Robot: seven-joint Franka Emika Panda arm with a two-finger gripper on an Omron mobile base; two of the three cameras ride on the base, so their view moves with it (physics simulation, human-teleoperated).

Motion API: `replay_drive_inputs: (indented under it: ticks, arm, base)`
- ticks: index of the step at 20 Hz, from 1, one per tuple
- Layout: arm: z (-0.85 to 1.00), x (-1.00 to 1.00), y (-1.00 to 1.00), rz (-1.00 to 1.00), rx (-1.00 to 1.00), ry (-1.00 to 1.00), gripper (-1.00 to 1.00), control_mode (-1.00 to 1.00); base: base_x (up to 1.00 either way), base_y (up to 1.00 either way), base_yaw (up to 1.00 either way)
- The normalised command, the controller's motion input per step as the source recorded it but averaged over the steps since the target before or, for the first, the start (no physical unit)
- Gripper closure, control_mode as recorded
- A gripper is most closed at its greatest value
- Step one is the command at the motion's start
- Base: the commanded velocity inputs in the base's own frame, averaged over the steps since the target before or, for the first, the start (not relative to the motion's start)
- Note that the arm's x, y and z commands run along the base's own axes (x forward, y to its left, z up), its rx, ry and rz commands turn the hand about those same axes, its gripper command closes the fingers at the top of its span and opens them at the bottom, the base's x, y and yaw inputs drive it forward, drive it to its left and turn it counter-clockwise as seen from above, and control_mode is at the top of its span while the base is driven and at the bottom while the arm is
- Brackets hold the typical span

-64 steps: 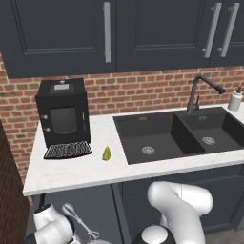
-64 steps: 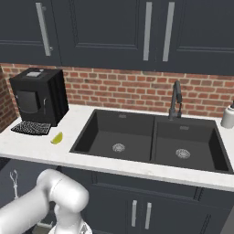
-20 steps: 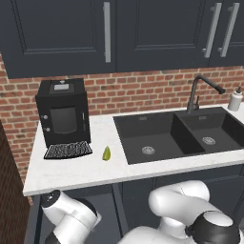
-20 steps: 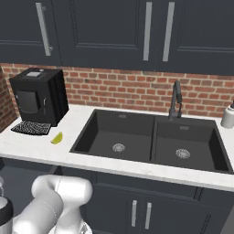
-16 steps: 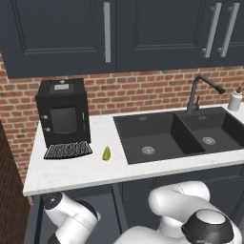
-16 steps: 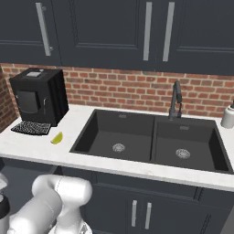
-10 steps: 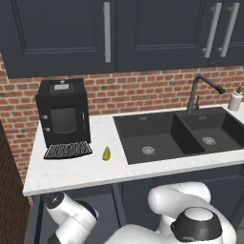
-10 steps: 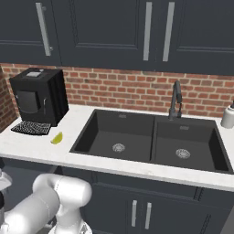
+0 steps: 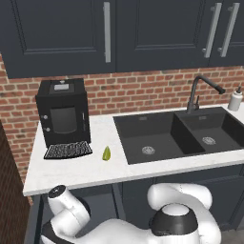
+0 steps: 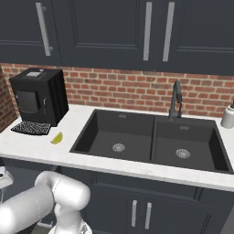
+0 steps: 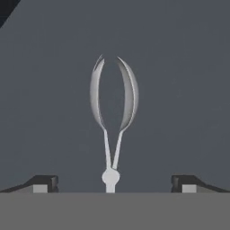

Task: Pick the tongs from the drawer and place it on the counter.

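Note:
The tongs [image 11: 112, 103] lie flat on the dark floor of the drawer [image 11: 184, 85] in the hand view, their two curved silvery blades pointing up the picture and the rounded hinge end at the bottom. My gripper [image 11: 114, 184] hangs over that hinge end, open, with one dark fingertip [image 11: 45, 183] far to each side and nothing between them touching. In the left base view my white arm [image 9: 71, 209] reaches down below the front edge of the counter [image 9: 76, 174] at the lower left. The counter [image 10: 27, 148] also shows in the right base view.
On the counter stand a black coffee machine [image 9: 63, 114] and a small green fruit [image 9: 106, 153] in front of it. The black double sink [image 9: 162, 136] with its faucet [image 9: 198, 93] lies to the right, and a soap bottle [image 9: 235, 99] at the far right.
My elbow has swung left in the left base view while the hand stays low in the drawer. The tongs seen there three seconds ago are now hidden by the arm.

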Motion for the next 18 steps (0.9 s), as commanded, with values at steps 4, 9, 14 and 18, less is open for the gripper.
replay_drive_inputs:
  ticks: [4,9,14,18]
  arm:
    - [-0.36,0.10,0.19,0.00,0.01,0.00,-1.00,-1.00]
    - [-0.40,0.03,0.17,0.00,0.00,0.00,-1.00,-1.00]
    - [-0.43,0.07,0.21,0.00,0.00,0.01,-1.00,-1.00]
    - [-0.47,0.11,0.19,0.00,0.00,0.04,-1.00,-1.00]
  base:
    - [0.00,0.00,0.00]
    - [0.00,0.00,0.00]
    - [0.00,0.00,0.00]
    - [0.00,0.00,0.00]
